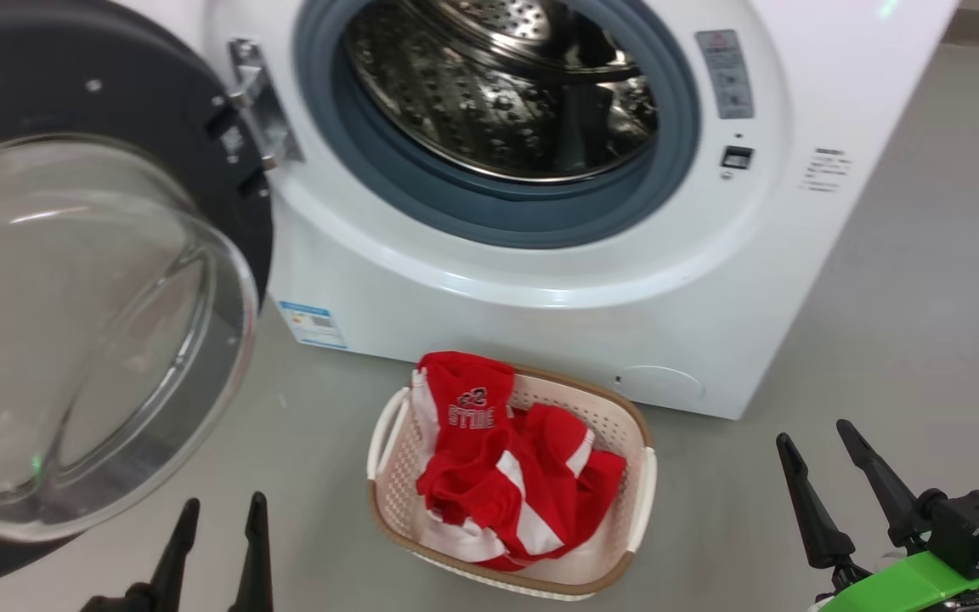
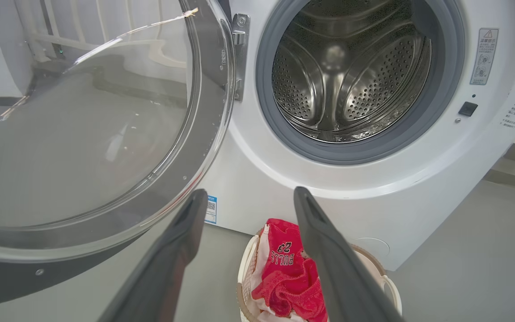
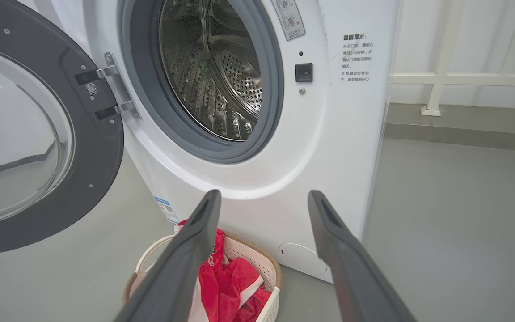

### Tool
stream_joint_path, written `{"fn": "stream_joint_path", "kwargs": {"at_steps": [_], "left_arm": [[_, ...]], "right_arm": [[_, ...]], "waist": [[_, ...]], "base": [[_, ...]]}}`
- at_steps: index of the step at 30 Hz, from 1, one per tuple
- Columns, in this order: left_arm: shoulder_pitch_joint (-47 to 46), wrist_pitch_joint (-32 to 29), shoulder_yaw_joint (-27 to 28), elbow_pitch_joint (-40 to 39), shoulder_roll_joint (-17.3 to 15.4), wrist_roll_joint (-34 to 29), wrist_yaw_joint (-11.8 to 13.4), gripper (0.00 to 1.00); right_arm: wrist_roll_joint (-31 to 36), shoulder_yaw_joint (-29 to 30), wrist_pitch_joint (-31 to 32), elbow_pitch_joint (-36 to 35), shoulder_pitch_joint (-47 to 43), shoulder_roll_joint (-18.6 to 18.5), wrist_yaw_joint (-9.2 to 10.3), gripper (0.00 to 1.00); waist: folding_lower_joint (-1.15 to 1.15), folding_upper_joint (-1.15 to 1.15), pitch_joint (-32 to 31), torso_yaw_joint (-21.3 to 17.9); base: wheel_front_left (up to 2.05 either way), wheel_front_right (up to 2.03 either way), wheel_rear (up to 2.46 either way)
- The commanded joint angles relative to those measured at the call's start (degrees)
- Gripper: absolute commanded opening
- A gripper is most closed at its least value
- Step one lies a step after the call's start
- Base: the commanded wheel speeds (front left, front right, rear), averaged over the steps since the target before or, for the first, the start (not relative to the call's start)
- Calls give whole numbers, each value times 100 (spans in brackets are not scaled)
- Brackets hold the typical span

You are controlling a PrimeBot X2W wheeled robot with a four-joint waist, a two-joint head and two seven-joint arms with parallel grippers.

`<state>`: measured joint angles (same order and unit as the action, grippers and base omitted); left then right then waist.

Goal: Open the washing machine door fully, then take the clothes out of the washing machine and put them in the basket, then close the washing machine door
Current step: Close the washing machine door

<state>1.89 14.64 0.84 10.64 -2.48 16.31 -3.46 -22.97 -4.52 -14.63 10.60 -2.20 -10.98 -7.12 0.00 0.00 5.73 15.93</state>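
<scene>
Left hand (image 1: 225, 501), right hand (image 1: 812, 433) spread, empty. Door (image 1: 149, 102) rigid, probably heavy; glass (image 1: 73, 323) slick. Best pushed on black rim, far from hinge (image 1: 256, 98).

Glossy white on the washing machine (image 1: 540, 331) body, grey-blue on the rubber seal (image 1: 489, 217) ring around its opening. Shiny silver in the drum (image 1: 489, 110), dotted with rows of small holes. Dark grey to black on the wide rim of the washing machine door (image 1: 141, 110), clear colourless glass in the middle. Small blue and white label sticker (image 1: 313, 325) on the white front. Bright red on the clothes (image 1: 489, 484), with white stripes and white lettering. Cream-white on the basket (image 1: 617, 425) wall, pierced in a fine grid of holes, brown along its rim. Pale grey on the floor (image 1: 923, 323). Matt black on the left gripper (image 1: 225, 501) and right gripper (image 1: 812, 431), bright green behind the right one.
</scene>
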Motion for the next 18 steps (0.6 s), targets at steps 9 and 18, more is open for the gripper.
{"fn": "stream_joint_path", "kwargs": {"at_steps": [9,18], "left_arm": [[146,36,29,-161,-40,137,116,100],[272,36,-18,-234,-40,208,190,100]], "right_arm": [[-96,-176,-37,-69,35,-123,-36,100],[-110,-289,-37,-26,54,-81,-36,100]], "waist": [[0,0,-199,973],[0,0,-241,1323]], "base": [[0,0,0],[0,0,0]]}}
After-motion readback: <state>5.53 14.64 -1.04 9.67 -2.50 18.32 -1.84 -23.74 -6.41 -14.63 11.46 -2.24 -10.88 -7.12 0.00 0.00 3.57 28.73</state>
